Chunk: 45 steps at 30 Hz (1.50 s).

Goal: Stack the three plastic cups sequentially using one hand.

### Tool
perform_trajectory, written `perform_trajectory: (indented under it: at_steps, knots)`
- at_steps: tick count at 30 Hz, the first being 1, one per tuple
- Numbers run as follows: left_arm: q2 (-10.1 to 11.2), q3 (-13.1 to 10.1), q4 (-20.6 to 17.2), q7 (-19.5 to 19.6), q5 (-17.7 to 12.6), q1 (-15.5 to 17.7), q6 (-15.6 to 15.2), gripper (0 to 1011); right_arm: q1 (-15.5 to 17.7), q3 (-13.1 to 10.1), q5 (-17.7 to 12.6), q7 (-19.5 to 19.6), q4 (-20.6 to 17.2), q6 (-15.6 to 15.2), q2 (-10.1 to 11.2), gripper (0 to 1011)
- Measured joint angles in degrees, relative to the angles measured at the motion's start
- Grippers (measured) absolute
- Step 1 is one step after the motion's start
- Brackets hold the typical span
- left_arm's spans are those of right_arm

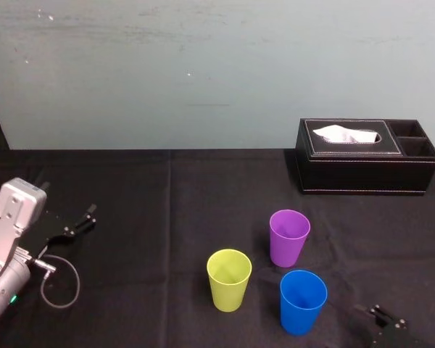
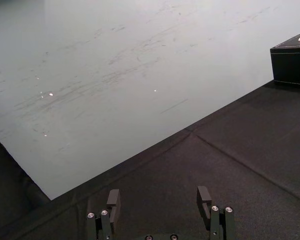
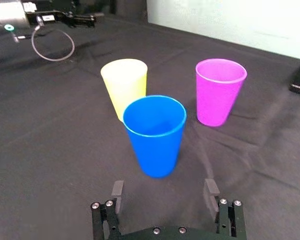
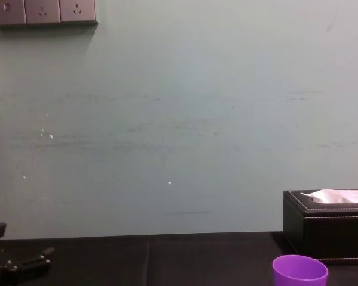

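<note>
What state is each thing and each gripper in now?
Purple cup: upright, empty, unstacked.
Blue cup: upright, empty, unstacked.
Yellow-green cup: upright, empty, unstacked.
Tissue box: tissue sticking out on top.
Left gripper: open, empty.
Right gripper: open, empty.

Head view downward, chest view low, both sharing purple cup (image 1: 289, 235)

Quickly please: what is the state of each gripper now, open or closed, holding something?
Left gripper: open, holding nothing, at the left of the table.
Right gripper: open, holding nothing, close to the blue cup.
</note>
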<state>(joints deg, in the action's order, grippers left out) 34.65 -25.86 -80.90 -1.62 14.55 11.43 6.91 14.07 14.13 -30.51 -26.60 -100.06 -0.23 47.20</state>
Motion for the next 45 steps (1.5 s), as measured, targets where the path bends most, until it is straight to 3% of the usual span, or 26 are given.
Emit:
perform_trajectory:
  at_steps: [17, 45]
  knots:
    - [0.0, 0.0, 0.0, 0.0, 0.0, 0.0, 0.0, 1000, -2.3, 0.6, 2.9, -1.4, 2.1, 0.6, -5.4, 1000]
    - [0.0, 0.0, 0.0, 0.0, 0.0, 0.0, 0.0, 1000, -6.8, 2.4, 5.7, -2.6, 5.7, 1.2, -10.3, 1000]
